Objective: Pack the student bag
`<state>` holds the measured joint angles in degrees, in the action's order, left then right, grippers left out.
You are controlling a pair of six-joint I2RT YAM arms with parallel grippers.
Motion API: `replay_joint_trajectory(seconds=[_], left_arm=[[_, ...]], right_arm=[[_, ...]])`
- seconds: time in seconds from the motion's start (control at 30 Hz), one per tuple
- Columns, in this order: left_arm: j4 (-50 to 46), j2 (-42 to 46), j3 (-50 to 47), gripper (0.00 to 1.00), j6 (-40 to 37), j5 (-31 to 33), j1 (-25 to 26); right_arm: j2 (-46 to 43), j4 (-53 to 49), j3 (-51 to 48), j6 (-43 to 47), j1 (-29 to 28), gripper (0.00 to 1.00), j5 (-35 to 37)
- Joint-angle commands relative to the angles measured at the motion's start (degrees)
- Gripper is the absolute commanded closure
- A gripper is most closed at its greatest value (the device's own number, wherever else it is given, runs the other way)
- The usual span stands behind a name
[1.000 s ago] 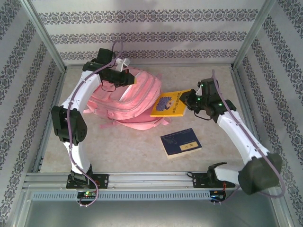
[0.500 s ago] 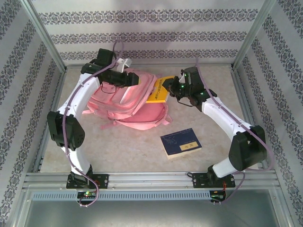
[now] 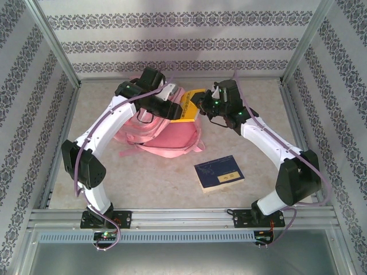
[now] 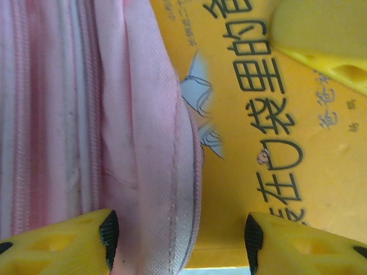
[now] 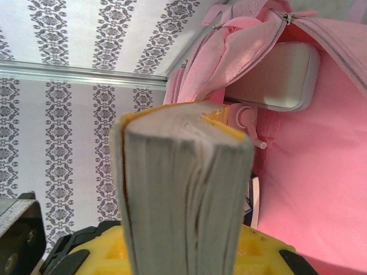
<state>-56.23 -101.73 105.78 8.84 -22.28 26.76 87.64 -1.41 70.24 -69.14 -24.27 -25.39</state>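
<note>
Yellow book at the bag's mouth, another left to pack.
The student bag (image 3: 163,134) lies on the desk (image 3: 143,183) under the left claw (image 4: 180,235), whose jaws stand apart astride the bag's opening rim, gripping nothing. Just beside it, the right claw (image 3: 203,105) is clamped on a yellow book (image 3: 188,112) that is entering the opening. A blue book (image 3: 219,173) lies well short of both claws, unpacked; packing looks roughly midway.
</note>
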Motion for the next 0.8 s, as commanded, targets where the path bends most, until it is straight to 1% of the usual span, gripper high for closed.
replay_joint_trajectory(seconds=[0.0, 0.03, 0.07, 0.1, 0.13, 0.2, 0.27, 0.33, 0.5, 0.63, 0.77], left_arm=[[-3.3, -1.4, 3.6, 0.41, -2.3, 12.7, 1.5], [-3.2, -1.9, 4.1, 0.43, -2.4, 13.7, 1.7], [-3.4, -2.6, 4.9, 0.47, -2.6, 14.4, 1.8], [-4.0, -3.4, 5.7, 0.54, -2.8, 14.8, 1.9], [-4.2, -4.1, 6.3, 0.64, -3.1, 15.0, 2.0], [-4.8, -5.6, 7.5, 0.88, -4.0, 14.2, 2.0], [-5.5, -6.3, 8.8, 1.00, -4.8, 14.0, 2.0], [-5.5, -5.4, 9.7, 1.00, -5.0, 15.1, 2.0], [-3.6, -0.5, 10.0, 1.00, -2.8, 19.0, 2.0], [-2.7, 4.5, 9.7, 1.00, -1.9, 23.2, 2.0], [-1.3, 10.5, 7.2, 1.00, -3.8, 27.2, 1.9]], right_arm=[[-1.1, 12.5, 1.9, -2.9, -1.2, 1.00, -4.1], [-1.2, 13.1, 1.6, -3.2, -1.2, 1.00, -4.1], [-1.2, 13.8, 1.3, -3.6, -1.3, 1.00, -4.1], [-1.1, 14.5, 1.1, -4.0, -1.4, 1.00, -4.0], [-1.2, 14.8, 1.0, -4.2, -1.4, 1.00, -3.9], [-1.3, 15.5, 0.5, -4.4, -1.5, 1.00, -3.6], [-1.9, 15.3, 0.1, -3.8, -1.5, 1.00, -3.5], [-2.9, 14.4, -0.8, -2.3, -1.3, 1.00, -2.6], [-6.7, 7.3, -3.8, 4.8, -1.5, 1.00, 2.0], [-9.1, 8.7, -10.0, 4.9, -1.5, 1.00, 5.7], [-9.1, 11.3, -13.0, 5.4, -1.8, 1.00, 6.9]])
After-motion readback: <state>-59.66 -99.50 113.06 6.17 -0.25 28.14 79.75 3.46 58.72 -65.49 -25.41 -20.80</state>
